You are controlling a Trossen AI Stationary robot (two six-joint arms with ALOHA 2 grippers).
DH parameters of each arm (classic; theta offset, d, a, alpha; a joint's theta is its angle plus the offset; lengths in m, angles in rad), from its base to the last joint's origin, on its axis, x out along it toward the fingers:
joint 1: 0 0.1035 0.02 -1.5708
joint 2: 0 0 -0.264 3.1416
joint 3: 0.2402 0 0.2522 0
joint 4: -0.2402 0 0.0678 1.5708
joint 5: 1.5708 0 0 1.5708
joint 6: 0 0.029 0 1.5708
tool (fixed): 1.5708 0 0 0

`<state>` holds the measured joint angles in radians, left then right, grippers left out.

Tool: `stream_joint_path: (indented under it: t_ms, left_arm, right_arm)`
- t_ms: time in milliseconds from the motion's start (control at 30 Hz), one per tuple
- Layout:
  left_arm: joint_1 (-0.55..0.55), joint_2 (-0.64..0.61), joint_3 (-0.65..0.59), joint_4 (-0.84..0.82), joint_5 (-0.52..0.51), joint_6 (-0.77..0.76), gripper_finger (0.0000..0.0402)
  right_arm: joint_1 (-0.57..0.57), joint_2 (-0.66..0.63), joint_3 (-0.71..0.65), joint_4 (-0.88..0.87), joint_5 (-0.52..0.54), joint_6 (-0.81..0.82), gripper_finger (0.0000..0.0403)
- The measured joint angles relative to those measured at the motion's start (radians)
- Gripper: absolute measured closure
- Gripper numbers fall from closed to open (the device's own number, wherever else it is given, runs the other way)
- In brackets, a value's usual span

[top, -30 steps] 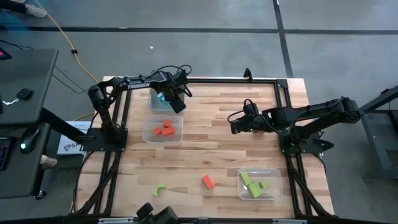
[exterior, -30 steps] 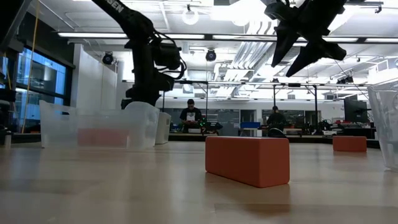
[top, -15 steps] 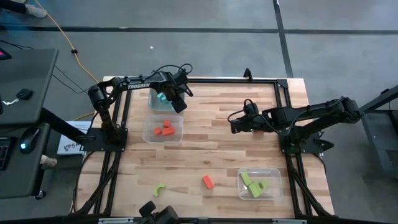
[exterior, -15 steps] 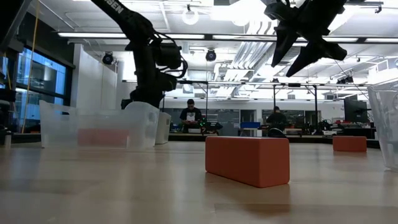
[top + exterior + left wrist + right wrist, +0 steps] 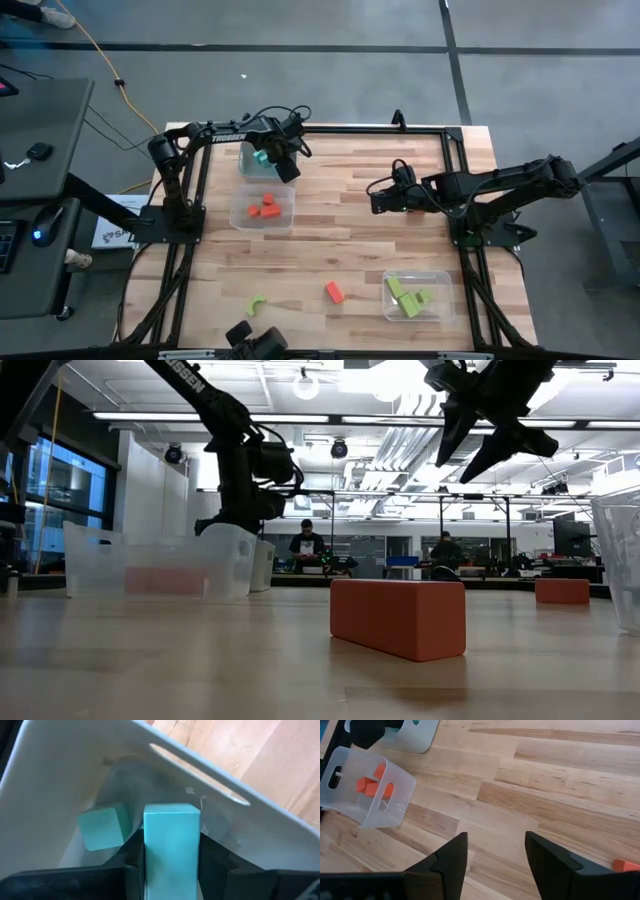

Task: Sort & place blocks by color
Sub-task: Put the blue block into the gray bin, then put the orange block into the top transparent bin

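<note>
Cyan block (image 5: pixel 171 845) clamped in your left claw (image 5: pixel 170 865), inside the far clear bin (image 5: pixel 60 775).
It hangs beside a cyan cube (image 5: pixel 102 826), likely for release there. Your right claw (image 5: pixel 496 851) waits spread above bare surface (image 5: pixel 555 785), mid-table.

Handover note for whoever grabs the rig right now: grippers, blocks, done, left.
Left gripper: shut on a cyan block, held over the far-left bin, which already holds one cyan cube.
Right gripper: open, empty, hovering above mid-table.
Done: red blocks in the middle-left bin; green blocks in the near-right bin.
Left: release the cyan block; then the two loose red blocks, and the green arch on the near part of the table.
</note>
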<state>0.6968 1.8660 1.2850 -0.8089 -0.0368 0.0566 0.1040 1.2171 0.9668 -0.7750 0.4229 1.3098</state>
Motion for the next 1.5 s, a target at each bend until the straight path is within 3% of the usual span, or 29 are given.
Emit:
stream_joint_path:
  t_ms: [900, 1100, 1267, 1500]
  left_arm:
    - [0.006, 0.0, 0.014, -0.024, 0.0, 0.034, 0.0229]
    - [0.006, 0.0, 0.119, -0.122, 0.0, 0.034, 0.0233]
    - [0.006, 0.0, 0.242, -0.231, -0.004, 0.034, 0.0233]
    - [0.001, -0.001, 0.422, -0.387, -0.004, 0.014, 0.0233]
  right_arm:
    - [0.0, 0.0, 0.0, 0.008, -0.013, -0.006, 0.0214]
    - [-0.006, 0.0, 0.0, -0.032, -0.047, -0.029, 0.0214]
    - [-0.035, 0.0, 0.0, -0.178, -0.135, -0.047, 0.0199]
    - [-0.093, 0.0, 0.0, -0.357, -0.24, -0.317, 0.0175]
